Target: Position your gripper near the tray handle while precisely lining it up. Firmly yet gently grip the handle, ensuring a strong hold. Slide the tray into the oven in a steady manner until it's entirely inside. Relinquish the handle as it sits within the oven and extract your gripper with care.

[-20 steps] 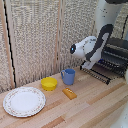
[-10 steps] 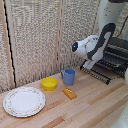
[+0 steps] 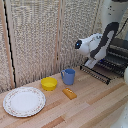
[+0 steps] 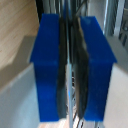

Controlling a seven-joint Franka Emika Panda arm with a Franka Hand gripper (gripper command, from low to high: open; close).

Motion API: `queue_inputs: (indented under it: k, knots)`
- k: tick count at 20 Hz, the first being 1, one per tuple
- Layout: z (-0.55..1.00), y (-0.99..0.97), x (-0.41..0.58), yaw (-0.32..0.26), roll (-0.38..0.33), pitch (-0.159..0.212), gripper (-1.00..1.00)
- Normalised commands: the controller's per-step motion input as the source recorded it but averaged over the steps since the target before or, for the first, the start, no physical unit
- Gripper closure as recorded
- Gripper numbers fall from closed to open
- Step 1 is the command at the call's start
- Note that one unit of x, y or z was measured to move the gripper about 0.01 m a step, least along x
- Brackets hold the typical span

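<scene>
The oven (image 3: 121, 48) stands at the exterior view's right, partly cut off by the frame. The dark wire rack tray (image 3: 109, 66) sticks out of it toward the exterior view's left. Its thin handle rail (image 3: 96, 75) runs along the front edge. My gripper (image 3: 90, 64) hangs from the white-and-black arm, right at that rail. In the wrist view the blue fingers (image 4: 47, 60) are pressed together around a thin dark line at the gripper's middle (image 4: 68, 70). Rack bars (image 4: 118, 24) show beyond them.
On the wooden table stand a blue mug (image 3: 68, 76), a yellow bowl (image 3: 49, 83), a small orange block (image 3: 69, 93) and a round white patterned plate (image 3: 24, 101), all to the exterior view's left of the tray. A woven screen (image 3: 40, 35) closes the back.
The arm and gripper stay at the tray's front edge with a small shift to the right. The tray and the table objects have not visibly moved.
</scene>
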Motion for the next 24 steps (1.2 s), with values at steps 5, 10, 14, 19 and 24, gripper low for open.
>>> queue_inputs:
  k: [5, 10, 14, 19, 24]
  knots:
    - [0.36, -0.78, -0.391, 0.062, -0.076, -0.001, 1.00]
    - [-0.01, -0.72, -0.099, -0.001, -0.268, 0.001, 1.00]
    - [-0.10, -0.73, 0.004, -0.008, -0.303, -0.007, 1.00]
    - [0.14, -0.77, 0.000, 0.001, -0.101, -0.030, 1.00]
    - [0.22, -0.53, -0.002, 0.020, -0.065, -0.023, 1.00]
